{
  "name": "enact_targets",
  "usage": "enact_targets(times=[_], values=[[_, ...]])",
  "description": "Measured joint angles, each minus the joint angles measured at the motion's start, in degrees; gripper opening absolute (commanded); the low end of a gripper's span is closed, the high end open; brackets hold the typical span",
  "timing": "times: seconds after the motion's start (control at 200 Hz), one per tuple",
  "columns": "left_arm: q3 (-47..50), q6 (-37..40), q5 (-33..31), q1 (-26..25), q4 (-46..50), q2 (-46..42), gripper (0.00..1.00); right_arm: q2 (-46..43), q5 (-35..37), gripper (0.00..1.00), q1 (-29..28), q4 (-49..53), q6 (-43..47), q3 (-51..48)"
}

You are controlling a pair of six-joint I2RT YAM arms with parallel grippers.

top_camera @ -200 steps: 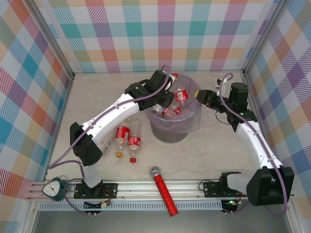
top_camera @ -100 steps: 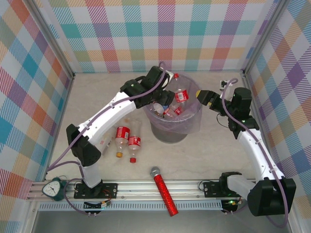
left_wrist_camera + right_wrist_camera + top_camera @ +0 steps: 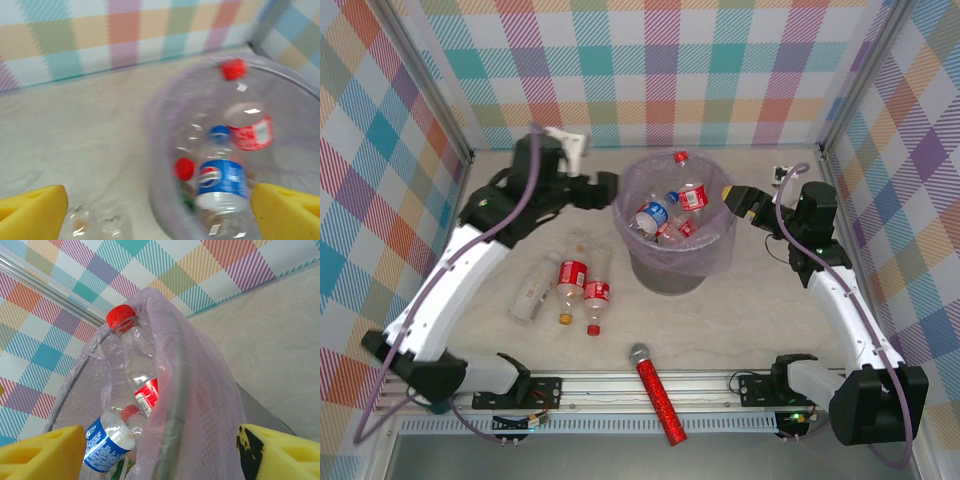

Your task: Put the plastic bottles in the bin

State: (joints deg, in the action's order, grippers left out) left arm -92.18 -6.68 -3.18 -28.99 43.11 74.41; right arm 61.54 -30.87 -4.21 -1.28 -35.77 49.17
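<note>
Bottle drop logged: blue-labelled bottle [image 3: 650,215] now inside bin [image 3: 675,272], among others. Item, left gripper [image 3: 608,190]: pulled back left of bin, jaws apart, empty. Item, right gripper [image 3: 730,195]: at bin's right rim, jaws apart. Outstanding: seemingly three bottles [image 3: 572,278] on table [image 3: 770,310] left of bin.
</note>
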Motion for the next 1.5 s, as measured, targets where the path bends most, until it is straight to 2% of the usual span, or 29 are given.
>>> enact_targets(times=[0.075, 0.145, 0.22, 0.43, 0.605, 0.68, 0.905, 1.5], values=[[6.1, -2.7, 1.3, 6.2, -0.2, -4.7, 0.92, 0.0, 0.0, 0.80, 0.0, -0.1, 0.2, 0.0], [9.6, -4.3, 2.0, 9.0, 0.5, -5.8, 0.94, 0.0, 0.0, 0.81, 0.0, -0.4, 0.2, -0.2], [11.9, -5.1, 2.7, 9.4, 0.8, -4.2, 0.95, 0.0, 0.0, 0.81, 0.0, -0.9, 0.2, -0.5], [15.8, -5.5, 4.2, 10.1, 1.9, 7.0, 0.96, 0.0, 0.0, 0.81, 0.0, -0.9, 0.2, -0.7], [16.1, -5.5, 7.9, 13.4, 0.6, 14.1, 0.97, 0.0, 0.0, 0.81, 0.0, -0.7, 0.6, -0.7], [16.1, -5.5, 9.0, 14.7, -0.2, 17.0, 0.94, 0.0, 0.0, 0.82, 0.0, -0.4, 0.9, -0.7], [16.1, -5.5, 10.4, 15.3, -1.4, 24.3, 0.91, 0.0, 0.0, 0.82, 0.0, 0.7, 2.1, -0.7], [15.8, -4.5, 10.6, 15.3, -3.1, 33.3, 0.82, 0.8, 0.3, 0.83, 0.0, 1.0, 3.3, -0.7]])
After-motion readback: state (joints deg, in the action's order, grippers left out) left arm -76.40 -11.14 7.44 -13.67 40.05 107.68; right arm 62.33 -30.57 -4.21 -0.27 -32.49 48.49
